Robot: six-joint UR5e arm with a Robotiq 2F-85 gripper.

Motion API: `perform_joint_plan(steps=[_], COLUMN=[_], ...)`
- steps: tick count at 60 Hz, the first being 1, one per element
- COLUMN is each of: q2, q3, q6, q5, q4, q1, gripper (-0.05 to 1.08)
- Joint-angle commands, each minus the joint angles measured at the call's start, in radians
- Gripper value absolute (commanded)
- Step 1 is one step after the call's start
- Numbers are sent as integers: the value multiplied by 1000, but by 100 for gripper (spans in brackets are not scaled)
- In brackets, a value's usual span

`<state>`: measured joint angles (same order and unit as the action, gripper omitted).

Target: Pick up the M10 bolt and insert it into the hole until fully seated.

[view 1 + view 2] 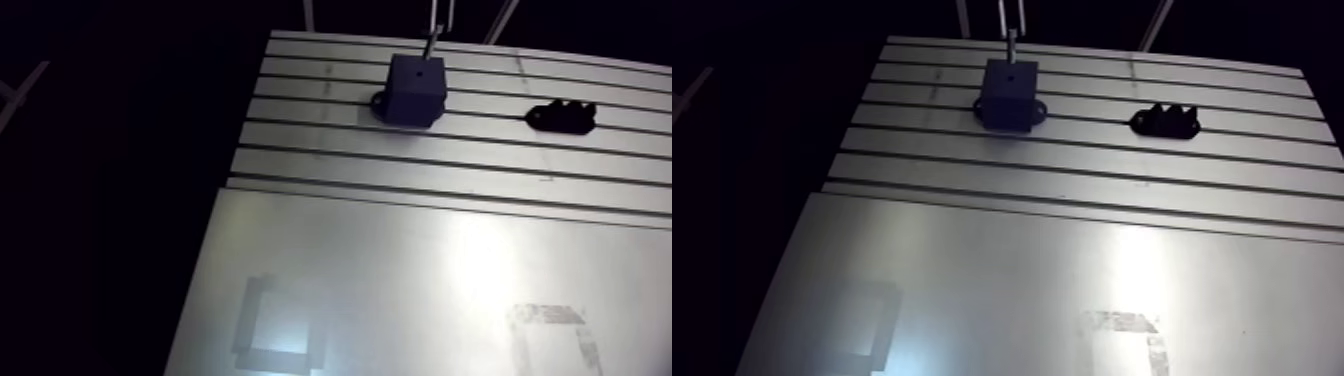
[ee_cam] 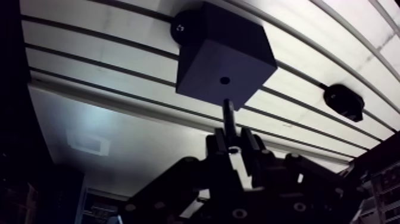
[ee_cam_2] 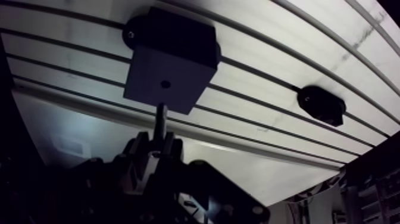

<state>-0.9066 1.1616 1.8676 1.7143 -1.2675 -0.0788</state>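
Note:
A dark square block (image 2: pixel 225 56) is mounted on the slotted table (image 2: pixel 89 53), with a small round hole (image 2: pixel 224 80) in its upper face. My gripper (image 2: pixel 233 142) is shut on the M10 bolt (image 2: pixel 228 116), whose shank sticks out ahead of the fingers toward the block. The bolt's tip sits just short of the hole, close to its line and apart from the face. In the arm view the bolt (image 1: pixel 430 42) hangs just above the block (image 1: pixel 415 88) at the far end of the table.
A low black fixture (image 1: pixel 562 116) sits on the slots to the right of the block. Nearer the camera lies a smooth metal plate (image 1: pixel 400 270) with two taped square outlines (image 1: pixel 278 325). The table's left edge drops into darkness.

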Motion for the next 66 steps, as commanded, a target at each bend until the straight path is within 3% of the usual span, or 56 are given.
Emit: perform_joint_plan(steps=[1, 66], q2=[2, 12], q3=[2, 13], q6=[0, 0], q5=[0, -3], q4=[-2, -8], q1=[-1, 1], gripper=[108, 108])
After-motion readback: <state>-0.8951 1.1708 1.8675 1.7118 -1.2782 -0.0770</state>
